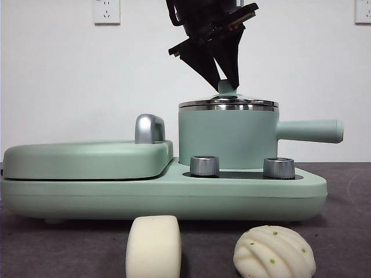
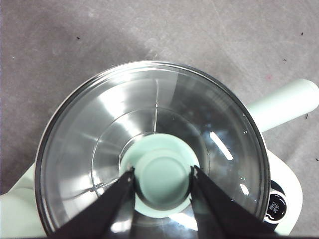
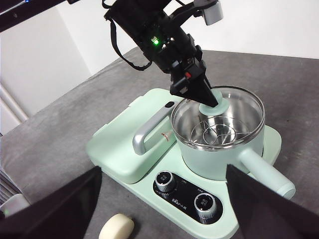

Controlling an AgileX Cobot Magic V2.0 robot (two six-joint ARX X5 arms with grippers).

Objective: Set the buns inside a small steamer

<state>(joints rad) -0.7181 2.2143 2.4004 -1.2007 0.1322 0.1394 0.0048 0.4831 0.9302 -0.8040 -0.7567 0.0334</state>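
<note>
We grasp the lid's green knob (image 2: 162, 180) in our left gripper (image 2: 162, 174) atop the small steamer (image 1: 229, 139), right gripper (image 3: 159, 199) released, while both buns (image 1: 153, 246) lie on the worktop (image 1: 69, 243).

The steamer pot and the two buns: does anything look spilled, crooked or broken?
Nothing stands out. The small steamer sits upright on its base, lid level, with the left gripper closed on the lid's knob. Both buns lie intact on the table in front.
</note>
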